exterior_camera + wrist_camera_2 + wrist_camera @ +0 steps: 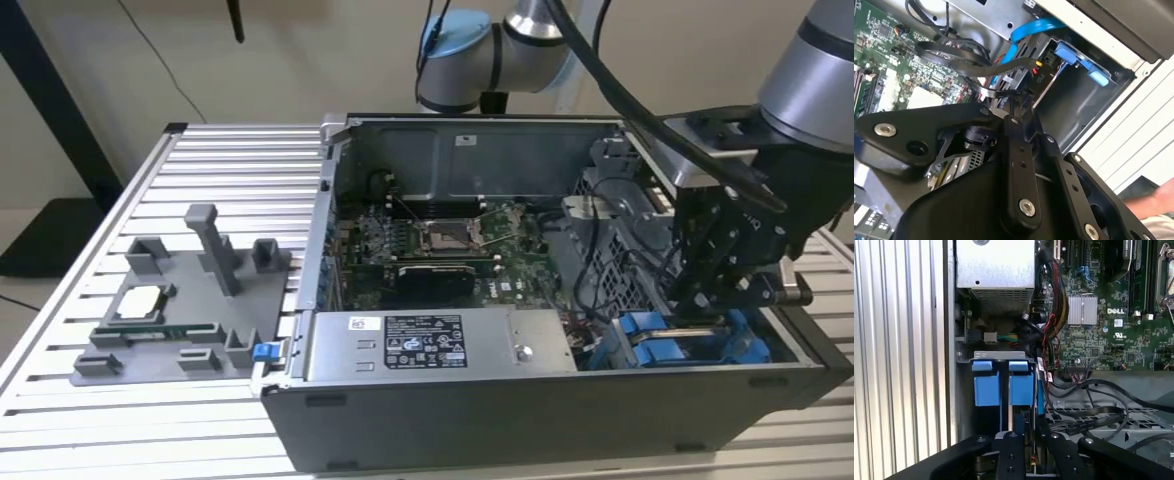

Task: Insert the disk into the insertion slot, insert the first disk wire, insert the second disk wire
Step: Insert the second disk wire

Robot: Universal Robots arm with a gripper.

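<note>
The exterior view looks down from above at the open case (534, 300) from nearby. Both wrist views sit close inside it, sharing the blue rails (1004, 385) (1079, 60) and motherboard (1104, 330) (889, 65).

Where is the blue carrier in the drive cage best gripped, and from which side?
Probably by the two blue tabs at the carrier's exposed end, pinched toward each other, coming straight in through the case's open side. The rest sits between the grey cage walls, and cables crowd one flank, so a sideways approach looks blocked.
</note>
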